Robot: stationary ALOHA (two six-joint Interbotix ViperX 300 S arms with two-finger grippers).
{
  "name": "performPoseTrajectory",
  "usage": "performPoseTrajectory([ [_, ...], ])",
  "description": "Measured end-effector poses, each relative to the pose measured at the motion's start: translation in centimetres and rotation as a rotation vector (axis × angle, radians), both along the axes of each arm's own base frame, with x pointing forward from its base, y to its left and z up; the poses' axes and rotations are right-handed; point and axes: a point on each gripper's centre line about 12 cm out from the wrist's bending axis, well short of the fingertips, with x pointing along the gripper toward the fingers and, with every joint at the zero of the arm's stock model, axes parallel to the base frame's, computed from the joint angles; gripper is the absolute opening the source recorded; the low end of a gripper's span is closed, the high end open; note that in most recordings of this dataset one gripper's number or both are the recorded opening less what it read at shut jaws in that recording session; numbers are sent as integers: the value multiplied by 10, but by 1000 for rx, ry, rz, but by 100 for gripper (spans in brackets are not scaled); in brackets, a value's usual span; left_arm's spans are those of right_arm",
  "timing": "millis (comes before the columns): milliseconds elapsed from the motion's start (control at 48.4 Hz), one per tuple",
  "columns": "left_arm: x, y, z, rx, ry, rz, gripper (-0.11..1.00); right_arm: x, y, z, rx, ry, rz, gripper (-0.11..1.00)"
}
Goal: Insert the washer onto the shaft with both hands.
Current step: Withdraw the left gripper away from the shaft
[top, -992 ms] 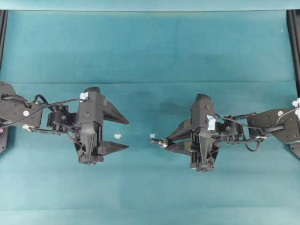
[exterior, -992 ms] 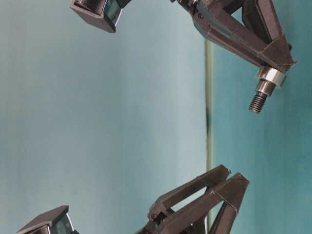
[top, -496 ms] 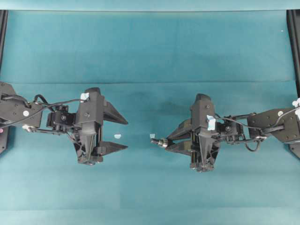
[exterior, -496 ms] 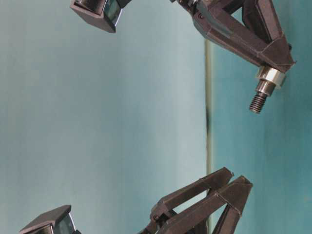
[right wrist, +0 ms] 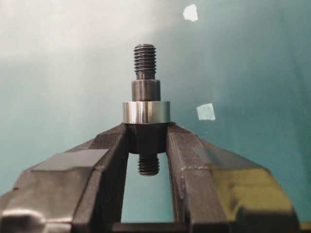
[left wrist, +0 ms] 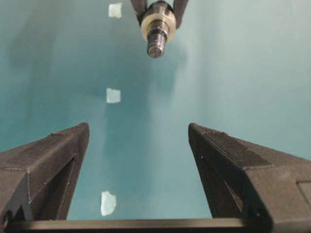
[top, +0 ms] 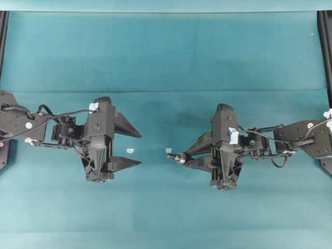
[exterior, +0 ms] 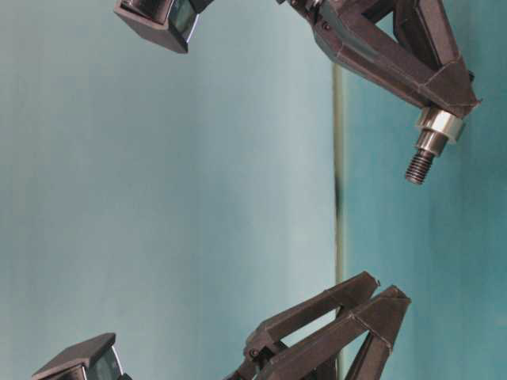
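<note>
Teal cloth (top: 166, 57); one shaft (right wrist: 145, 116); one washer (right wrist: 146, 112)

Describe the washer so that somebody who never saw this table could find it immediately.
Start at the black right pincer, on the right side of the teal table in the overhead view. It is closed on a short dark grey threaded metal shaft. The washer is the shiny silver ring around that shaft, just beyond the fingertips; unlike the flat pale tape scraps nearby, it is metal and off the table.

Silvery washer (right wrist: 146, 112), dark shaft (right wrist: 145, 60)
</note>
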Motion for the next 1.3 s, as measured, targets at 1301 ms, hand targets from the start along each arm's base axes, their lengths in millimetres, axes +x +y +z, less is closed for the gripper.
performPoseTrajectory([
  [1301, 1, 0, 1, -2, 6, 2, 89, -1, 0, -1, -1, 9, 0, 0],
])
